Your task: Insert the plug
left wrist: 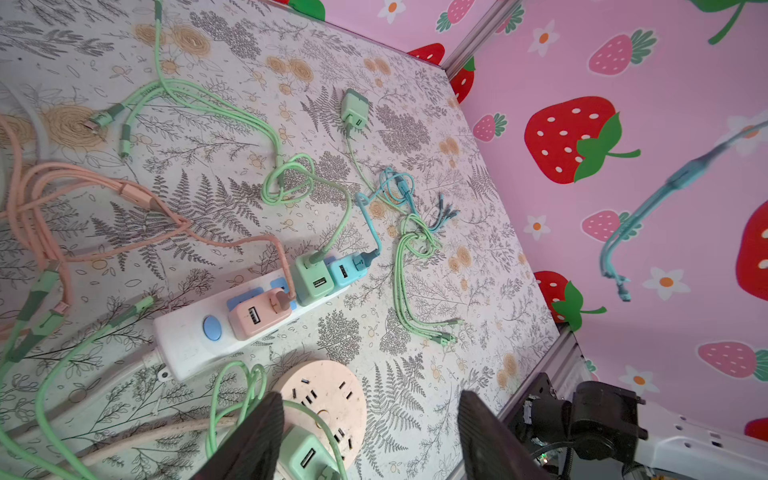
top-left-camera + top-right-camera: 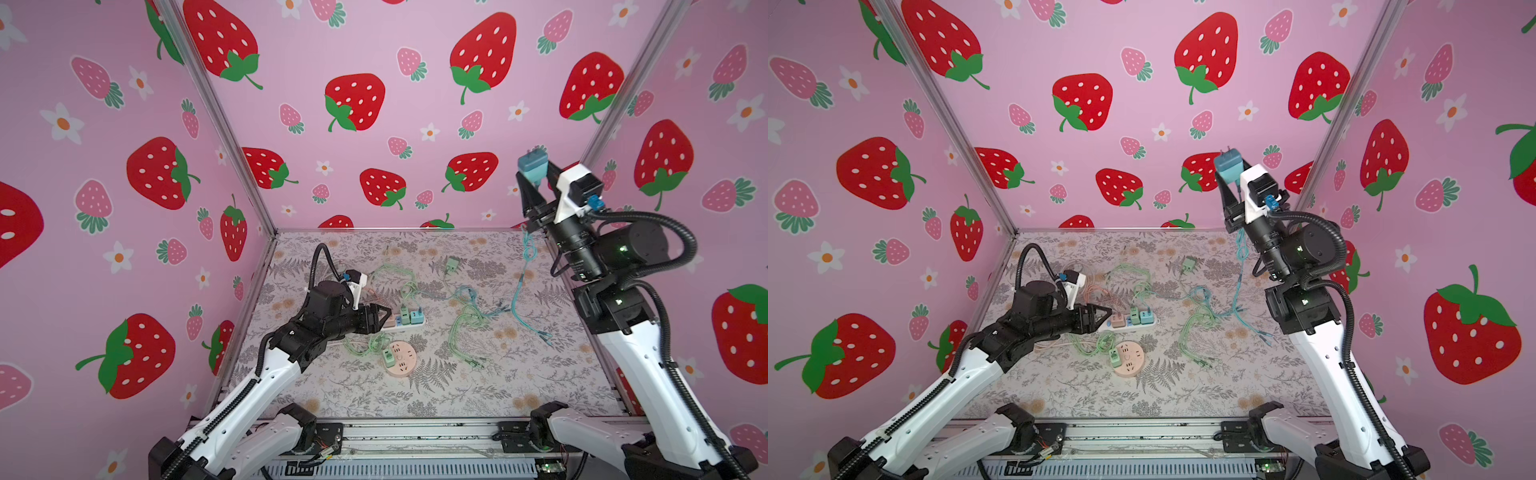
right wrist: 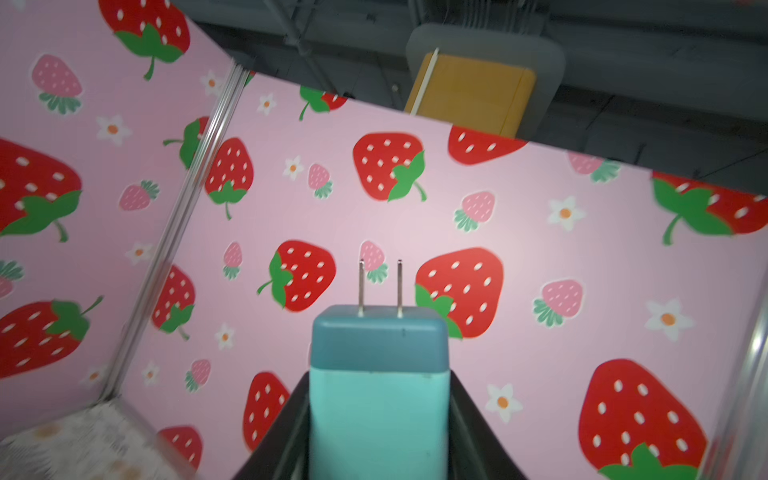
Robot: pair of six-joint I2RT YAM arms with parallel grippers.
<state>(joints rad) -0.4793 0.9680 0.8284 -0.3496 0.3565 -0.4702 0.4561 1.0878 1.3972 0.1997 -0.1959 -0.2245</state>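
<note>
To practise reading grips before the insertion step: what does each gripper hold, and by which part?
The right gripper clamps the blue plug by the sides of its pale body, prongs free. The left gripper is open and holds nothing.

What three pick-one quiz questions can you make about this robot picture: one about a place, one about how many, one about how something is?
1. Where is the bare-pronged blue charger?
A. In the right gripper, high in the air
B. Lying on the table
C. On the round socket

2. How many chargers are plugged into the white power strip?
A. One
B. Three
C. Five

3. How do the left gripper jaws stand?
A. Shut on a pink cable
B. Shut on the strip
C. Open

Answers:
1 A: its jaws clamp it, prongs up.
2 B: a pink charger, a green charger and a plugged-in blue charger stand in it.
3 C: a wide gap shows between them.
</note>
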